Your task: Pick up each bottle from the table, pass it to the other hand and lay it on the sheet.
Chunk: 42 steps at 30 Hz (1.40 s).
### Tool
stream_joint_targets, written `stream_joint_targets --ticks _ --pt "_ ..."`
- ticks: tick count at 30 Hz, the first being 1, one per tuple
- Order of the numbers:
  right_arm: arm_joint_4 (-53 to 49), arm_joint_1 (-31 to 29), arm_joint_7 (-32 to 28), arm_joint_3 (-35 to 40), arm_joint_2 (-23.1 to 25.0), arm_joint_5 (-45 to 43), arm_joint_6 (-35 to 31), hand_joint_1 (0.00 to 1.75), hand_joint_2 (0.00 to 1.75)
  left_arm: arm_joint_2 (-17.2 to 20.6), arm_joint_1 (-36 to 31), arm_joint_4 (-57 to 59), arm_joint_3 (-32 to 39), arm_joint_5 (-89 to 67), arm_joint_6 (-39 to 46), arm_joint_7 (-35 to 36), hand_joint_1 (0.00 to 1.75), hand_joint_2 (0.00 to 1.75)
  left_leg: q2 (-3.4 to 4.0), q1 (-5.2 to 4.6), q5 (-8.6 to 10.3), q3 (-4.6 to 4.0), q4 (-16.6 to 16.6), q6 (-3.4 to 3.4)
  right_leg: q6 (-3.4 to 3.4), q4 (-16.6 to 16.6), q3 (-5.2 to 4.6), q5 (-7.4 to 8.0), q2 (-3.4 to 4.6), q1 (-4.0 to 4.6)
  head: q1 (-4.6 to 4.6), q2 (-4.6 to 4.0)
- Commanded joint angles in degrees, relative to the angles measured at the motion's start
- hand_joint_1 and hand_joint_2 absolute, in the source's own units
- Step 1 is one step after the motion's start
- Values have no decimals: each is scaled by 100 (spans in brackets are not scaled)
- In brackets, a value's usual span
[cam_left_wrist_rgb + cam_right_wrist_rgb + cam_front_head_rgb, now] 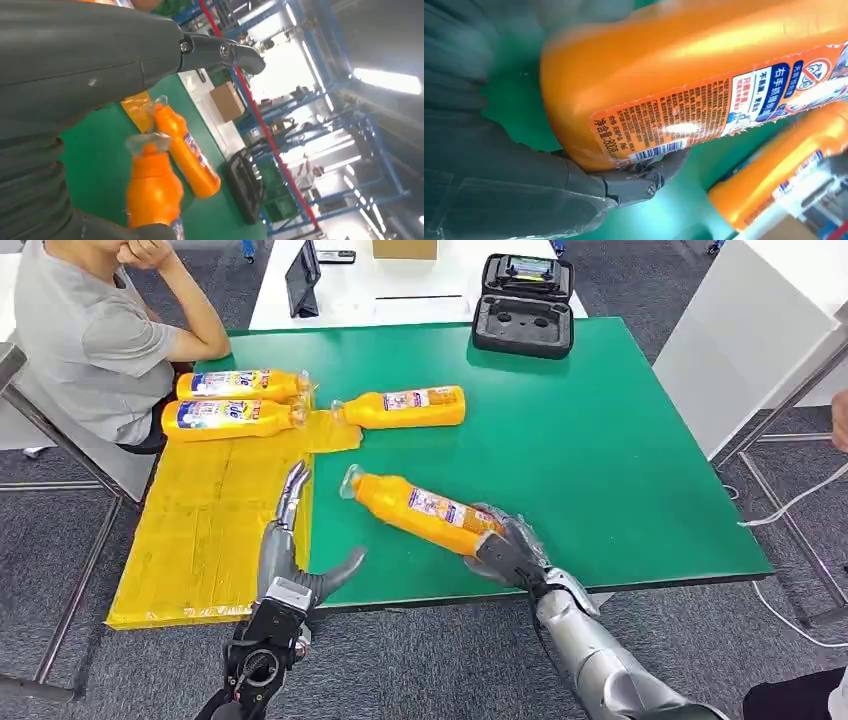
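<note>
Four orange bottles are in play: two lie side by side on the yellow sheet (205, 530) beyond the left robot hand (297, 558), a third (405, 407) lies on the green counter (600, 460) with its capped neck just touching the sheet's far corner, and the fourth bottle (420, 510) is in the right robot hand (508, 550). That right robot hand is wrapped around the bottle's base end, a finger pressed under the label in the right wrist view, with the neck pointing away toward the left robot hand. Whether the bottle is already clear of the counter cannot be told. The left robot hand has its fingers spread and holds nothing, hovering at the sheet's edge just beside the bottle's neck. This looks like the handover step: the pick seems done and the pass not yet made. The next move likely calls for bringing the neck end between the left robot hand's spread fingers, closing them firmly before the right lets go.
</note>
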Motion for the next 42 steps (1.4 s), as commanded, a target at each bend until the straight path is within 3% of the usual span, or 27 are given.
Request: stream_joint_targets --ticks 1,5,13,18,23,30,42 --pt "-474 122 -11 30 -2 -586 -20 175 175 -4 -107 240 -6 295 251 -164 0 175 3 -2 -5 15 -4 -1 0 -4 14 -4 -3 0 0 0" --pt "-667 199 -11 14 17 -824 23 175 175 -20 -92 251 22 394 295 -176 0 175 5 -4 -6 19 -5 -2 0 -4 19 -5 -3 -2 0 0" --pt "-2491 866 -11 243 15 -2252 125 175 175 -99 -58 683 -183 1129 -442 69 0 175 6 -6 -10 27 -8 -3 -1 -5 25 -10 -3 -4 0 0" --pt "-2491 866 -11 243 15 -2252 125 175 175 -99 -58 683 -183 1129 -442 69 0 175 6 -3 -5 6 -5 -1 0 -4 3 -3 2 -1 -2 0" --pt "-3180 1059 -11 557 1 -2418 16 175 175 -254 -160 1048 -190 1609 -814 285 0 175 3 -6 -9 23 -9 -2 0 -6 22 -10 -7 -3 0 0" --pt "-3205 923 -11 1923 -102 -2030 -618 175 175 -271 -340 1371 -276 2270 -1570 537 0 175 16 -2 -7 12 -6 -3 -2 -4 8 -3 8 0 0 0" --pt "-3205 923 -11 1923 -102 -2030 -618 175 175 -271 -340 1371 -276 2270 -1570 537 0 175 7 -3 -4 6 -4 -1 1 -4 4 -3 -2 -1 0 0"
